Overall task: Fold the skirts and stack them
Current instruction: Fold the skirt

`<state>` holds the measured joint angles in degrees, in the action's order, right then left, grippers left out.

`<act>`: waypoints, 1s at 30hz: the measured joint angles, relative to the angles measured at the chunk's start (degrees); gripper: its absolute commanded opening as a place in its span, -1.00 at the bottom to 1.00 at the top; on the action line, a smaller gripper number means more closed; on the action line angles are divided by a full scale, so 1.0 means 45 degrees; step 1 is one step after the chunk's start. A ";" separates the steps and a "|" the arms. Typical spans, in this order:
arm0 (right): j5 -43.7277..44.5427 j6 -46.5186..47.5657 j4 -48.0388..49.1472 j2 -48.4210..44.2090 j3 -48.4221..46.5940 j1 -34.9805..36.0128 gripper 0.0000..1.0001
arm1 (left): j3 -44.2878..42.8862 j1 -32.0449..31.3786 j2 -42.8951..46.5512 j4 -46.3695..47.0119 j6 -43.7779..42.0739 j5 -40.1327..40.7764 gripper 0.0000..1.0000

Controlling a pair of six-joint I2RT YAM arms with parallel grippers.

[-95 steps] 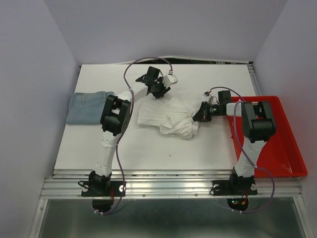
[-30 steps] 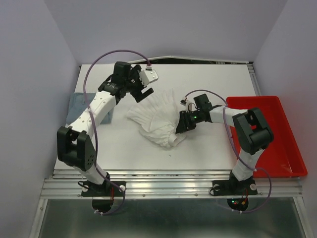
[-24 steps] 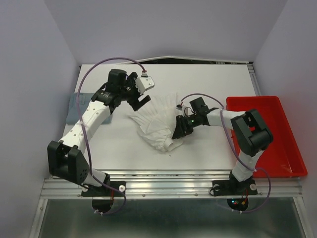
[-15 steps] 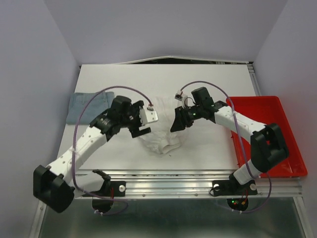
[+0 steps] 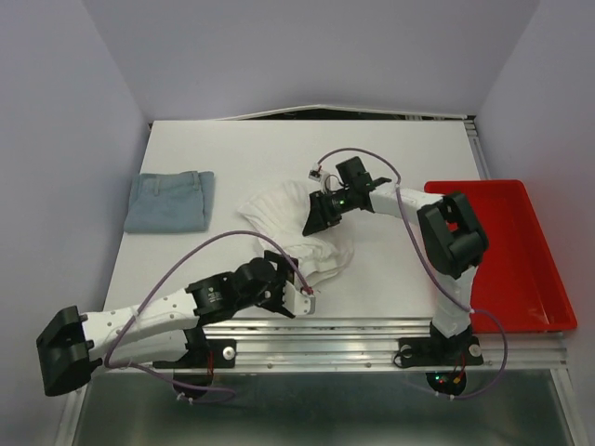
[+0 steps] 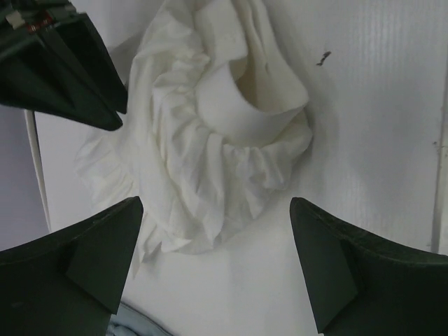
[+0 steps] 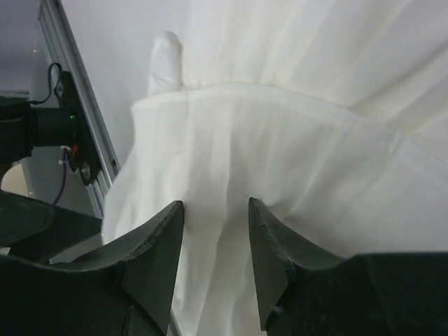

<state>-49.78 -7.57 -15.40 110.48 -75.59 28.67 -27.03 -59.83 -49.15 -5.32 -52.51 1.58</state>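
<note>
On the white table [image 5: 400,269], just near of centre, the white skirt [image 5: 279,216] lies bunched with its long axis on a diagonal. The pleated hem fans toward the far left. The smooth waistband curls open at the near-right end and points at the front rail [image 5: 353,339].

I have my right gripper [image 7: 215,203] down on the skirt's far-right side. Its fingers are part open, with the white cloth lying beyond them, so I read it as not gripping the skirt. My left gripper [image 6: 215,203] hangs by the front edge, facing the waistband end, with its fingers spread wide.

I see the denim skirt [image 5: 170,201] folded flat at the table's left edge, well apart from the white one, its longer side running left to right. At the right edge sits the red tray [image 5: 521,269], and both skirts lie on the table outside it. Pale lilac walls [image 5: 307,56] close in the far side and both flanks.
</note>
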 measured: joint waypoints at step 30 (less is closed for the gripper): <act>-0.0729 -0.0860 0.2647 0.2341 0.1083 0.0029 -0.21 | 0.1030 -0.3254 -0.7057 0.8204 -0.0860 0.5586 0.97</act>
<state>-53.06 -11.44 -3.49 121.01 -70.72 28.80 -22.39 -74.48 -80.90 31.59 -56.38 26.72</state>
